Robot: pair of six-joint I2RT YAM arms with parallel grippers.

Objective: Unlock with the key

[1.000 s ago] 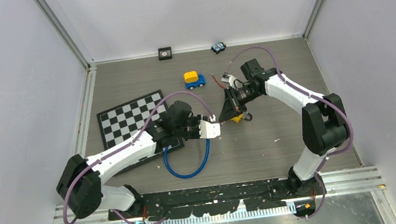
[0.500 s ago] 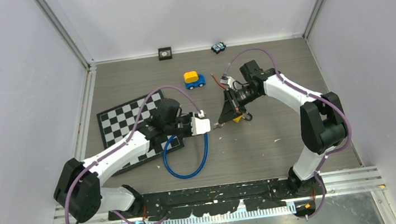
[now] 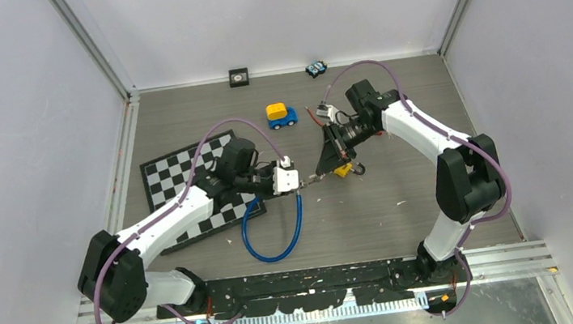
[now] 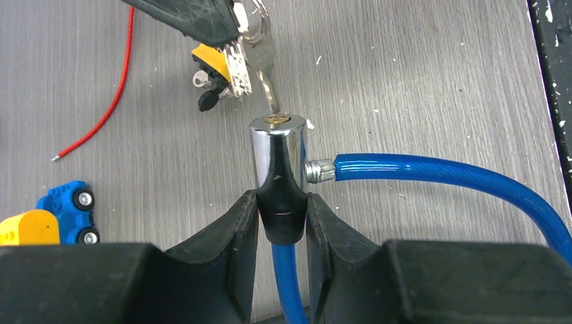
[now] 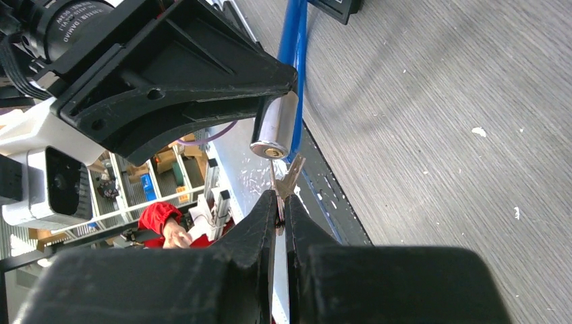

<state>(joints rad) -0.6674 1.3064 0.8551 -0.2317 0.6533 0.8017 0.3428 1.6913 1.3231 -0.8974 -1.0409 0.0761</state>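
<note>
The left fingers (image 4: 233, 233) clamp the chrome lock barrel (image 4: 276, 152) of the blue cable (image 4: 438, 172) mid-table (image 4: 418, 81). The right fingers (image 5: 260, 226) pinch the key (image 4: 268, 84), its tip at the keyhole: align blade with slot, push straight, then twist

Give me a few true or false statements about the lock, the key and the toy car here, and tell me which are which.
The left end effector grips the chrome lock cylinder. True.
The right end effector is empty. False: it pinches the key.
The key is fully inside the lock. False: only its tip is at the keyhole.
The blue cable has its metal end at the cylinder's side. True.
The toy car sits on a chessboard. False: it stands on the table, apart from the chessboard.
</note>
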